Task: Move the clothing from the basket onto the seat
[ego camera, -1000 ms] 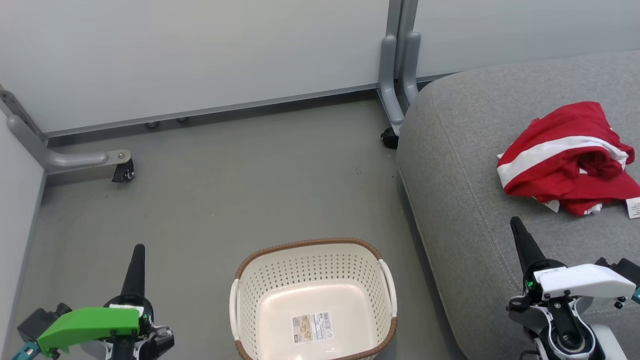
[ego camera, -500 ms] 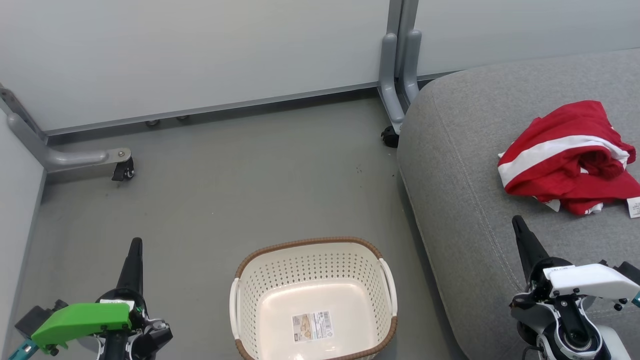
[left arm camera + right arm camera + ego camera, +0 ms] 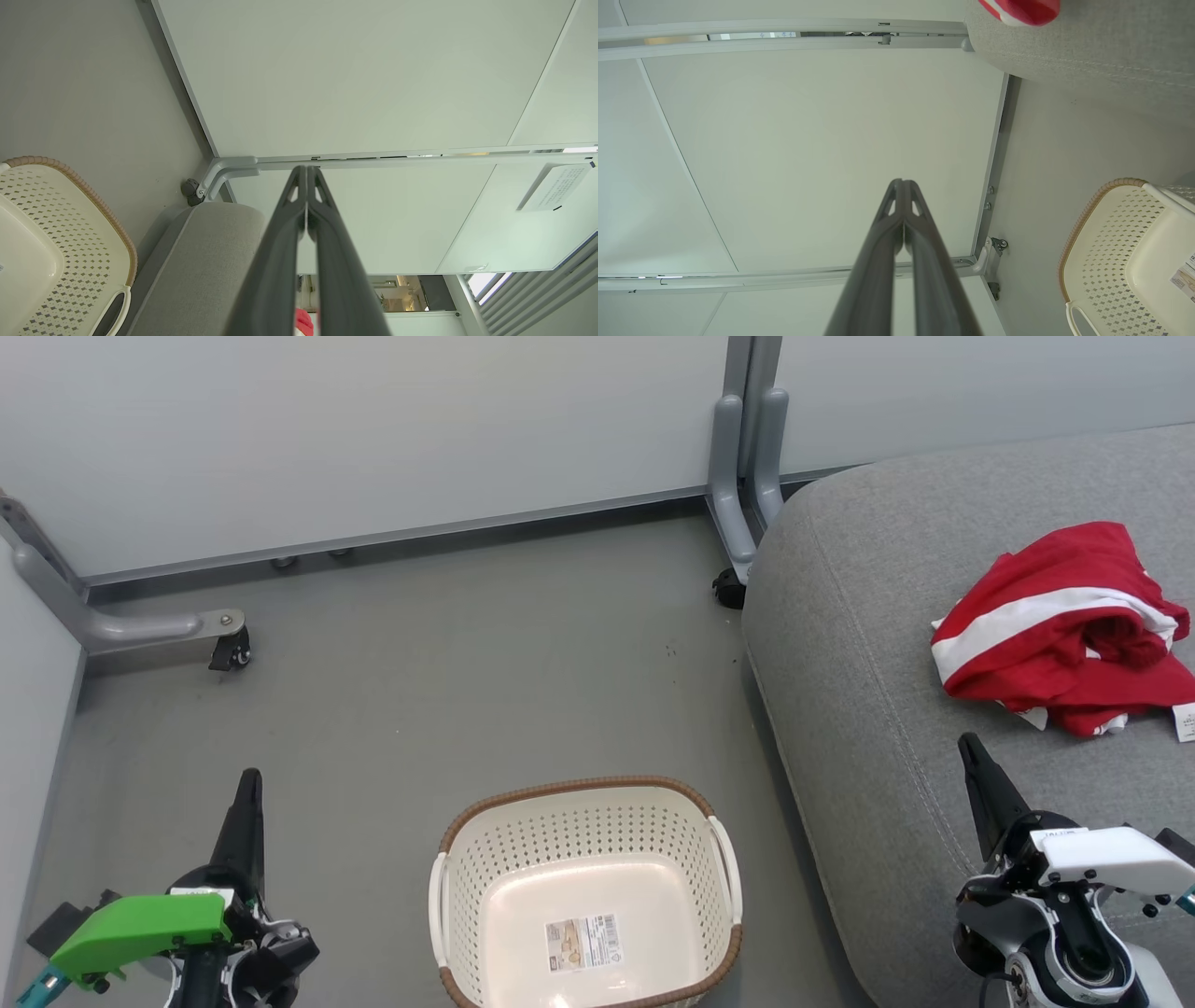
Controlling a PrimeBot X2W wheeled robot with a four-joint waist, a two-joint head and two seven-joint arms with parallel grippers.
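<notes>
I have the left gripper [image 3: 247, 791] and right gripper [image 3: 977, 767] both pinched together on nothing, parked low either side of the basket [image 3: 579, 790]; I'd say no reach is needed. The basket sits on the floor [image 3: 420, 691], only its label [image 3: 583, 945] inside. Farther right, the clothing [image 3: 1055, 625] lies bunched on the seat [image 3: 868, 644], back from the edge. Job looks done.

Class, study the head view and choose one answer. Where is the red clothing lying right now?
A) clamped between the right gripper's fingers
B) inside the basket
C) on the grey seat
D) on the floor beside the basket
C: the clothing lies bunched on the seat, and the basket on the floor has nothing in it but the paper label on its bottom.
</notes>
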